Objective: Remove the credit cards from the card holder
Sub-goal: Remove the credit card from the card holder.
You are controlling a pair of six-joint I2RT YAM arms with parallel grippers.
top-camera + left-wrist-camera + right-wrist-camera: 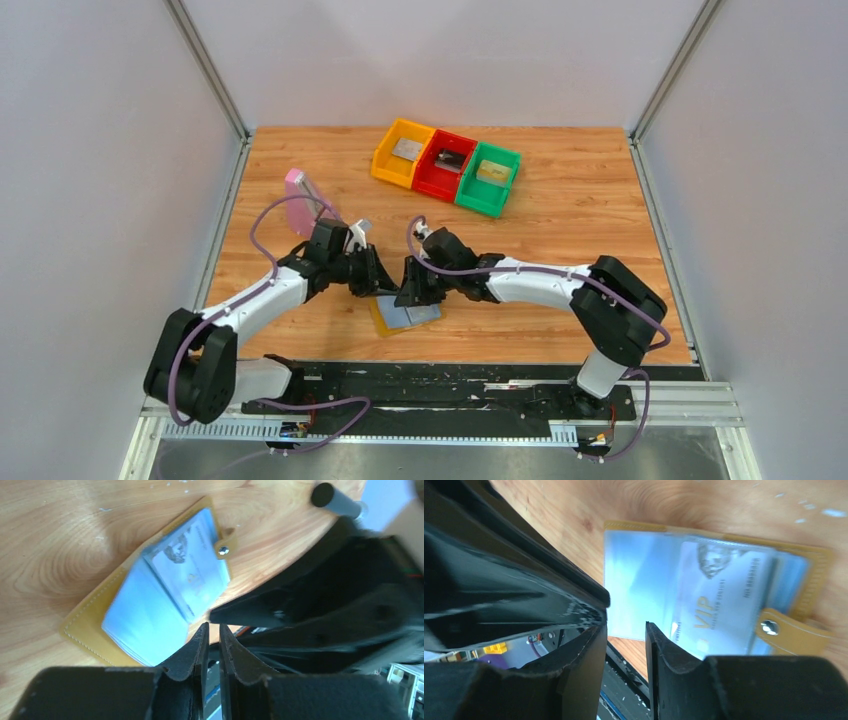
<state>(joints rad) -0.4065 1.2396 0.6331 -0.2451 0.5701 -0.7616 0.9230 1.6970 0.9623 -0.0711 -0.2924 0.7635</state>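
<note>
Jaws of both arms are hovering narrowly parted, gripping nothing; the card holder (405, 320) is lying open on the counter (560, 190) almost directly beneath the left pair. Its silver credit card (719, 605) is looking light, stiff, slick: pinching a short edge seems best.

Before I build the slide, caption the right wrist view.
Right claw, jaws parted and empty, poised at the open card holder, a silver VIP card tucked inside.
</note>
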